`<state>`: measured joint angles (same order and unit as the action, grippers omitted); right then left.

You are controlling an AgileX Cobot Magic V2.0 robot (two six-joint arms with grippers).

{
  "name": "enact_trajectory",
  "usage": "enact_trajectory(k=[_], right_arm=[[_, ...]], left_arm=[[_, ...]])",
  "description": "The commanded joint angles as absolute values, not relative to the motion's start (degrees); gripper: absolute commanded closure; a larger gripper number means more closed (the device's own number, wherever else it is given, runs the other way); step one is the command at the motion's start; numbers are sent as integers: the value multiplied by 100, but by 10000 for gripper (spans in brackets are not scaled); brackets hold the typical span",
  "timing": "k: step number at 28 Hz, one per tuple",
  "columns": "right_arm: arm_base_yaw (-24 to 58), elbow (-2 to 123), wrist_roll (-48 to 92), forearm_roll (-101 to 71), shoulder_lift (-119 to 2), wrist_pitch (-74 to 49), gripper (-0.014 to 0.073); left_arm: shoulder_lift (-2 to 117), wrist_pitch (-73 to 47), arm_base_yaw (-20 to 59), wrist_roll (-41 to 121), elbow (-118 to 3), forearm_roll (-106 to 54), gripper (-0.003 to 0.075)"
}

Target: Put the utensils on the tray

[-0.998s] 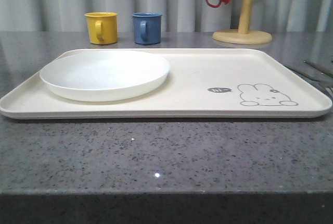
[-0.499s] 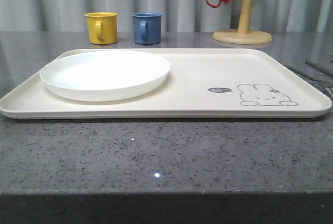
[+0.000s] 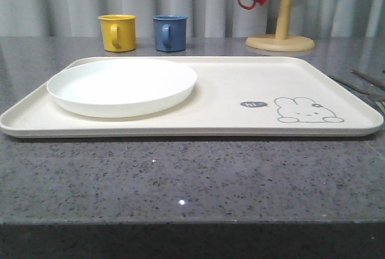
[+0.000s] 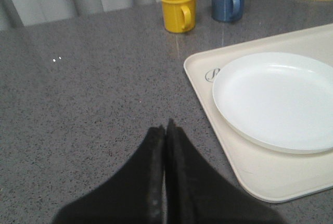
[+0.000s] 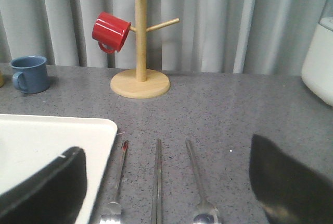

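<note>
Hovering right tool (image 5: 166, 182), fingers spread wide and empty, frames fork (image 5: 115, 187), chopsticks (image 5: 157, 182), spoon (image 5: 200, 187) on table (image 5: 234, 114) beside tray (image 5: 52, 140); left tool (image 4: 166, 130) pinched closed, empty.

- The 3 utensils (image 5: 157, 182) run off the right wrist picture's edge, ends unseen.
- In the front view, utensils lie cropped at the edge.

No legible text on tray (image 3: 228, 90)
</note>
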<state>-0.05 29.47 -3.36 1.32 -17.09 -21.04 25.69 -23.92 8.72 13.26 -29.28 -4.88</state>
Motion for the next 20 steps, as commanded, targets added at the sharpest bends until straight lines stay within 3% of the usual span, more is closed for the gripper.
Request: enact_trajectory(k=[1, 9, 20], right_arm=[[-28, 3161, -304, 148, -1813, -1655, -60], [-28, 3161, -304, 148, -1813, -1655, -60], [-28, 3161, -304, 148, -1813, -1655, -60]], left_arm=[[1853, -1637, 876, 1256, -2657, -571, 739], [866, -1601, 876, 1256, -2274, -813, 739], [784, -1563, 876, 1256, -2249, -813, 739]])
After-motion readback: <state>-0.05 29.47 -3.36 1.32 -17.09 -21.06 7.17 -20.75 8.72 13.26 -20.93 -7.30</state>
